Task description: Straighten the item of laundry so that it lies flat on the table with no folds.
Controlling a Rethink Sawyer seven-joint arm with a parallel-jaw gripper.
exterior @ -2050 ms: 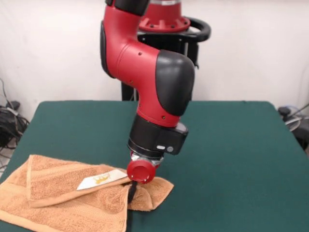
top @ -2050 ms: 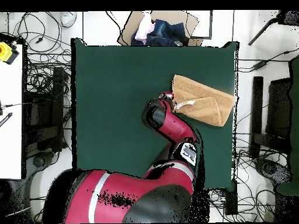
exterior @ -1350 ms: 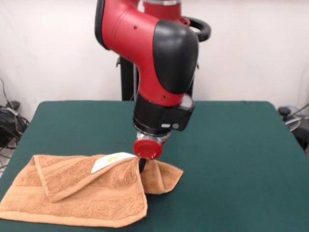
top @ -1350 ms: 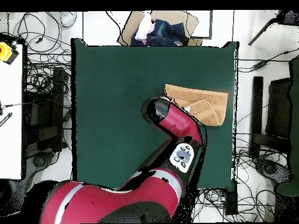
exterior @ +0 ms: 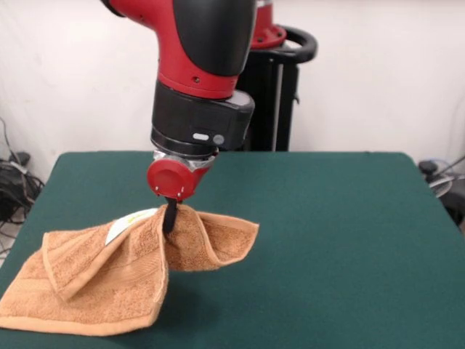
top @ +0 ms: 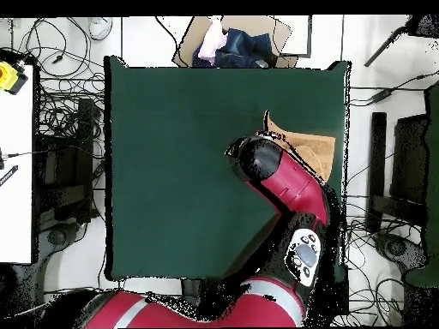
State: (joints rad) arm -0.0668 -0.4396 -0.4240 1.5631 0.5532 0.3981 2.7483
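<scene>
The orange-tan towel (exterior: 109,283) lies at the near left of the green table (exterior: 341,233) in the front view, still folded over itself. My gripper (exterior: 170,217) is shut on a pinch of the towel's upper layer, next to the white care tag (exterior: 125,225), and holds that part lifted off the table like a tent. The rest of the towel drapes down onto the table. In the overhead view the arm covers most of the towel (top: 315,151); only its right part shows near the table's right edge (top: 345,128).
A cardboard box with clothes (top: 230,44) sits beyond the table's far edge in the overhead view. Cables (exterior: 13,182) lie off the table's left side in the front view. The robot's pedestal (exterior: 280,87) stands behind the table.
The gripper has risen and moved left in the front view, lifting the pinched towel layer off the table. The folded flap has been pulled up and partly opened.
</scene>
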